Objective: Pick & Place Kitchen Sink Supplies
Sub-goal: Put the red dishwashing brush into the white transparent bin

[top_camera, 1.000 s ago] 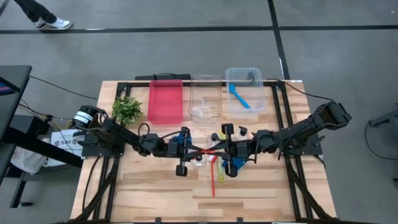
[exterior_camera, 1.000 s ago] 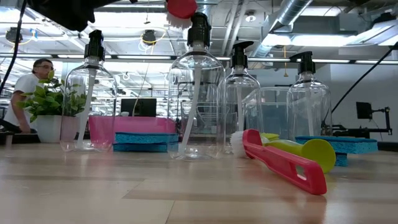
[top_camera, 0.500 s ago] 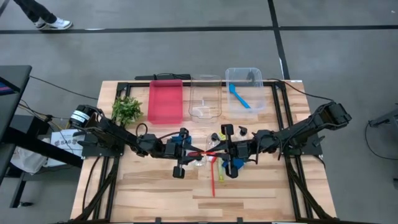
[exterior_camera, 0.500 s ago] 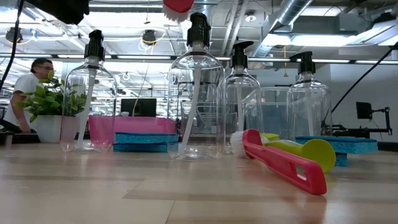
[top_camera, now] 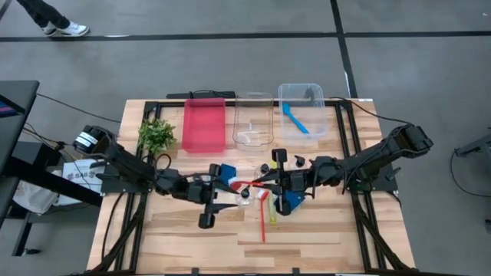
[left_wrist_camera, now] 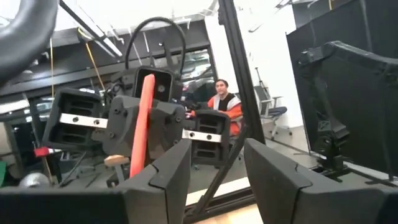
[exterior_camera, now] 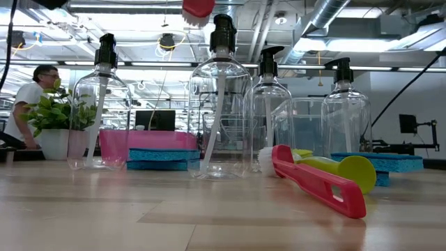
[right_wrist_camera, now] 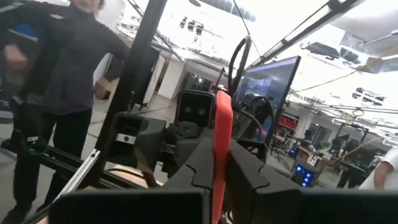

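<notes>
My right gripper [top_camera: 264,183] is shut on a red long-handled brush [top_camera: 247,185] above the table's middle; the brush's free end [exterior_camera: 199,6] shows at the top of the low view. My left gripper [top_camera: 232,195] is open, a little left of and nearer than that brush, touching nothing. Below stand several clear pump bottles [exterior_camera: 221,104]. A second red brush [exterior_camera: 322,182] and a yellow-green brush [exterior_camera: 343,169] lie flat on the table. Two blue sponges [exterior_camera: 163,159] [top_camera: 288,202] also lie on the wood. A blue brush [top_camera: 295,117] lies in the right clear bin. My right gripper pinches the red brush's handle [right_wrist_camera: 221,149] between its two fingers, near the end on the table's right. The fingers come level from the right and lie roughly along the handle. The brush is lifted clear and sticks out about level toward the left gripper.
A red tray [top_camera: 203,123], a middle clear bin [top_camera: 253,119] and the right clear bin [top_camera: 304,98] line the far edge. A small green plant [top_camera: 156,135] stands at far left. People show in the room beyond. Bare wood lies along the near edge.
My left gripper, which met the red brush over the table's middle, has come off it. It has drawn back toward the left and near edges. The brush stays lifted in my right gripper, which has barely moved.
</notes>
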